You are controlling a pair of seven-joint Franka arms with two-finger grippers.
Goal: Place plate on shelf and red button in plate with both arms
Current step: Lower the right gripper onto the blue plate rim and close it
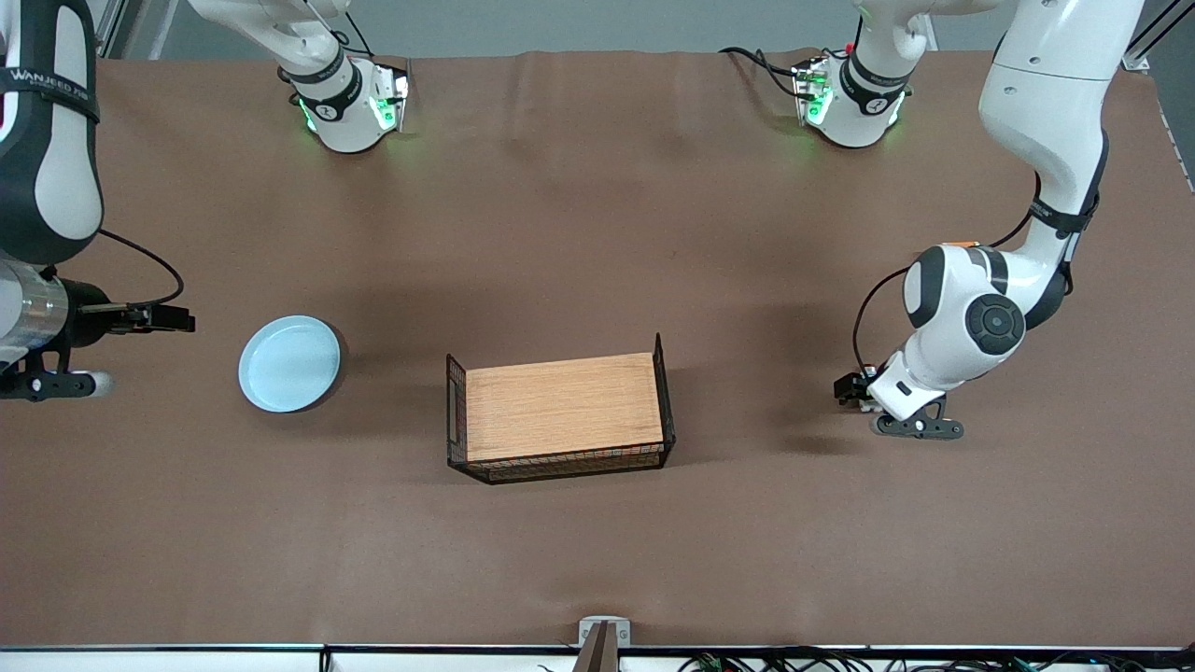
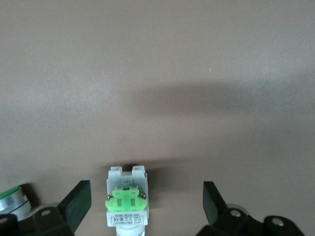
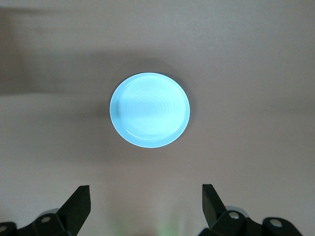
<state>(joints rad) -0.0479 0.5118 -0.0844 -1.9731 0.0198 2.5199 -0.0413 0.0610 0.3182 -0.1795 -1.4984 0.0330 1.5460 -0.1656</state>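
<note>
While both pincers stand open and empty, nothing yet placed on wooden tray, mid-table with wire sides.

Left pincer: low over table at left arm's end, fingers spread wide. Red button on table directly beneath, inside the gap but nearer one finger, touching neither. Body white with green patch uppermost; long axis running along the gap, not across it; red cap not visible. Hidden under pincer in front view. Second part with green top just outside same finger.

Right pincer: at right arm's end, beside plate, fingers apart. Plate pale blue, round, raised rim, flat on table between pincer and tray; centred ahead of the gap in right wrist view, well apart from fingers.

Judgement: each arm nearer its own item; plate needs a rim grip.
</note>
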